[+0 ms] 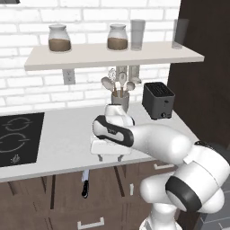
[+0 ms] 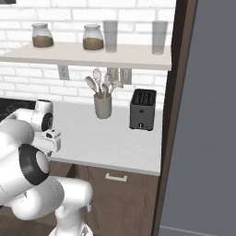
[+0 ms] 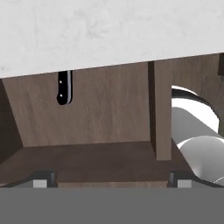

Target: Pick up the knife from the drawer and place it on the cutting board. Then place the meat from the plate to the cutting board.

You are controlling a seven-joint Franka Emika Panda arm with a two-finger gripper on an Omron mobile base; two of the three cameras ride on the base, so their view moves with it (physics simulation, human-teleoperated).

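Observation:
The knife [image 3: 64, 87] lies in the open drawer [image 3: 96, 113]. Its black riveted handle pokes out from under the counter's front edge [image 3: 109, 39], and the blade is partly hidden beneath the counter. From the left base view the knife [image 1: 85, 184] shows just below the counter lip. My gripper [image 1: 110, 157] hangs above the counter's front edge and points down, a little to the right of the knife. In the hand view the gripper [image 3: 111, 181] is open, with nothing between its fingertips [image 3: 43, 178]. The cutting board, the plate and the meat are out of view.
A black cooktop [image 1: 18, 137] is set into the counter at the left. A holder of utensils [image 1: 120, 99] and a black toaster [image 1: 158, 99] stand at the back. A shelf [image 1: 112, 56] with jars and glasses hangs above. A tall dark cabinet [image 2: 203, 115] closes the right side.

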